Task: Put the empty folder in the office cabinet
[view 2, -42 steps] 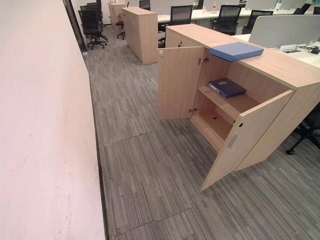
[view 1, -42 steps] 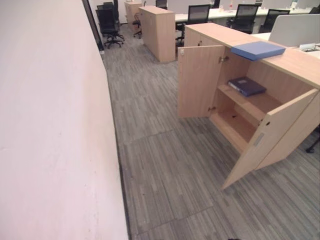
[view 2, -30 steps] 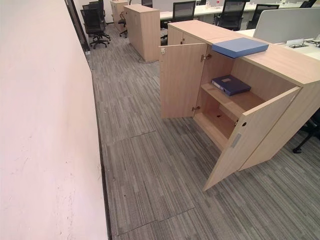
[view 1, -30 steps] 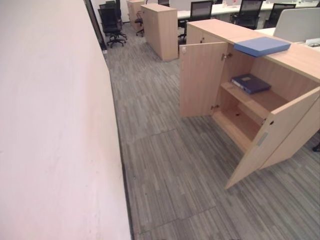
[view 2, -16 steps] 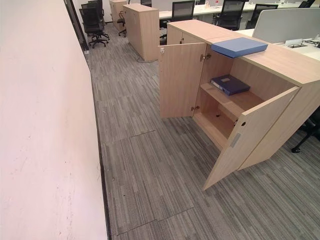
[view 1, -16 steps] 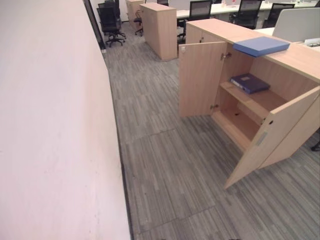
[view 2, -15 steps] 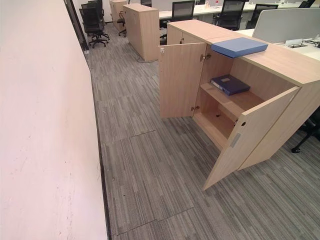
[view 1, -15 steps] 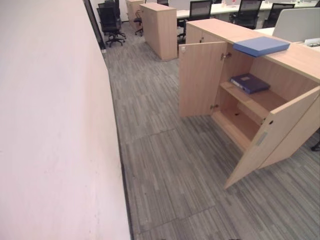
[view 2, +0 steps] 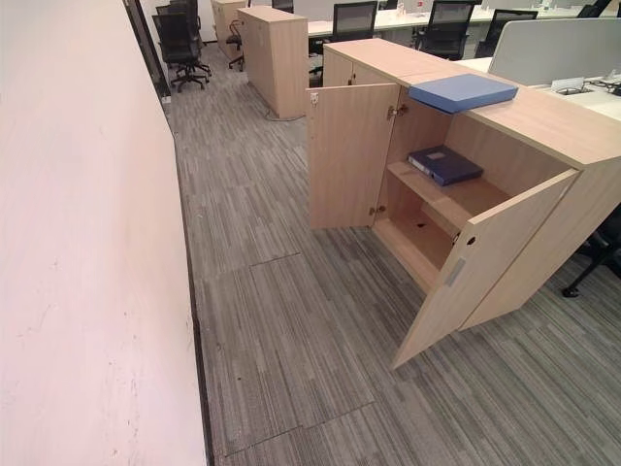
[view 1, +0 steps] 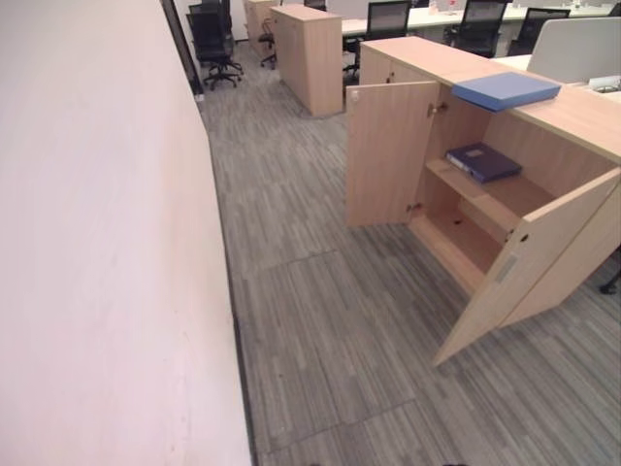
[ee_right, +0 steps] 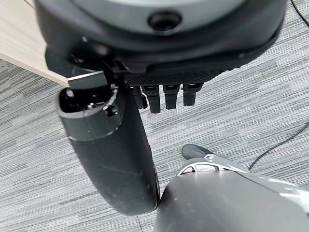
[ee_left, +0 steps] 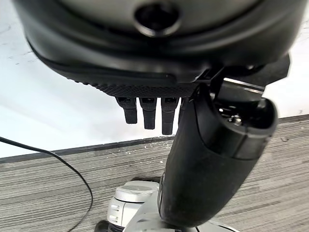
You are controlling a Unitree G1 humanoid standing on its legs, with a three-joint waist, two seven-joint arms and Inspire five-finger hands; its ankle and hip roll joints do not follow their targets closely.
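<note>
A light blue folder [view 1: 505,89] lies flat on top of the wooden office cabinet [view 1: 582,115], near its front edge. Both cabinet doors stand wide open: the left door [view 1: 388,150] and the right door [view 1: 524,272]. On the upper shelf inside lies a dark blue binder [view 2: 444,164]; the lower shelf is bare. My left hand [ee_left: 154,43] hangs over the carpet beside the white wall, fingers straight, holding nothing. My right hand [ee_right: 159,38] hangs over the carpet near a wooden panel, also open and holding nothing. My right hand is near the cabinet.
A long white wall [view 1: 97,243] runs along the left. A second wooden cabinet [view 1: 309,53] stands further back, with black office chairs [view 1: 213,44] and desks behind it. Grey carpet [view 2: 281,320] stretches between the wall and the open cabinet.
The whole picture has shifted slightly as the camera moved. The folders and the cabinet doors have stayed where they were.
</note>
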